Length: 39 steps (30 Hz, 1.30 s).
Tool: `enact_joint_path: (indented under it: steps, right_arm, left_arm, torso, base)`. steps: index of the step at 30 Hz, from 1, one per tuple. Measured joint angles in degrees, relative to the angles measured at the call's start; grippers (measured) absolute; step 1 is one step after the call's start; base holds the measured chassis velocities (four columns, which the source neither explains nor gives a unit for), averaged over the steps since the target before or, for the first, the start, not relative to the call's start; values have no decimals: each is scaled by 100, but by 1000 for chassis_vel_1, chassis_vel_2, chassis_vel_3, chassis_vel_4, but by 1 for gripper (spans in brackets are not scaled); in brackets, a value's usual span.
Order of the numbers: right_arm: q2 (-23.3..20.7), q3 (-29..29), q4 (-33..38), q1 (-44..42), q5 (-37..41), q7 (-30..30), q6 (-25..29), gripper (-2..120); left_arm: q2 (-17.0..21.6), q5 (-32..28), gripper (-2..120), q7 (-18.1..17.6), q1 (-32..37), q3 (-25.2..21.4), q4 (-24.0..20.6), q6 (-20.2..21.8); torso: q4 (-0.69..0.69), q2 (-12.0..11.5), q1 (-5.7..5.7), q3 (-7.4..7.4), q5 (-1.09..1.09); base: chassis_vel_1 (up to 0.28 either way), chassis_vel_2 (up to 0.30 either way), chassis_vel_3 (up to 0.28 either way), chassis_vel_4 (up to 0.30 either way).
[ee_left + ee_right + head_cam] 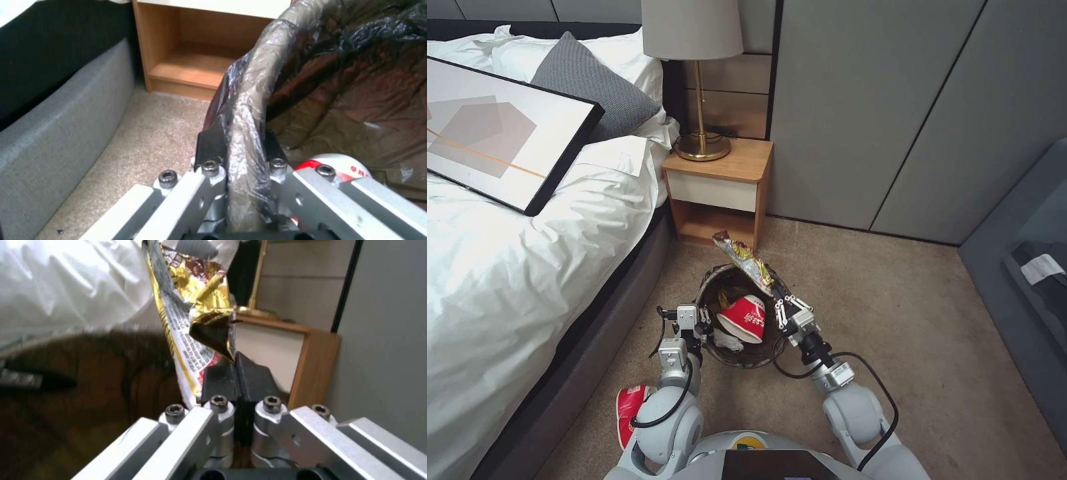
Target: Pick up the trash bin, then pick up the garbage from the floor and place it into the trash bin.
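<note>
The trash bin (pixel 720 279), a small round bucket lined with a dark bag, hangs just above the beige carpet in front of me. My left gripper (pixel 700 328) is shut on its near-left rim (pixel 249 110), one finger (pixel 209 145) outside and one inside. Inside the bin lie a red-and-white paper cup (pixel 743 318) and a crumpled white tissue (pixel 728 341). My right gripper (pixel 782 303) is shut on a yellow-gold snack wrapper (pixel 746 259), which sticks up over the bin's far-right rim. The wrapper (pixel 195 316) rises from the shut fingers (pixel 256 376). Another red-and-white cup (pixel 628 408) lies on the floor by my left shoulder.
A bed (pixel 514 267) with a grey base runs along the left. A wooden nightstand (pixel 720 193) with a brass lamp (pixel 697 80) stands just beyond the bin. Grey wall panels (pixel 894 120) close the back. A grey bench (pixel 1027 267) is at the right. Open carpet (pixel 907 333) lies to the right.
</note>
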Motion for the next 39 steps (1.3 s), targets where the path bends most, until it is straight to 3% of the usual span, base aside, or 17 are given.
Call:
enact_joint_path:
  steps: [22, 28, 30, 34, 39]
  right_arm:
    - [104, -174, -543, -71, -272, 33, 177, -2]
    - [108, -157, -603, -62, -294, 41, 177, 14]
    - [112, -142, -605, -64, -296, 44, 177, 25]
    - [111, -124, -602, -65, -297, 45, 177, 36]
    - [104, -93, -559, -59, -292, 47, 177, 57]
  left_arm:
    - [-16, 12, 3, -1, -11, 8, -20, -3]
    - [-15, 8, 3, -3, -11, -18, -35, -3]
    - [-15, 5, 3, -4, -11, -17, -38, -3]
    - [-14, 1, 3, -4, -11, -18, -44, -3]
    - [-12, -7, 3, -5, -10, -35, -60, -3]
  torso:
    - [1, 0, 0, 0, 0]
    - [1, 0, 0, 0, 0]
    - [0, 0, 0, 0, 0]
    - [1, 0, 0, 0, 0]
    - [0, 0, 0, 0, 0]
  base:
    - [0, 0, 0, 0]
    - [0, 0, 0, 0]
    - [0, 0, 0, 0]
    - [0, 0, 0, 0]
    - [0, 0, 0, 0]
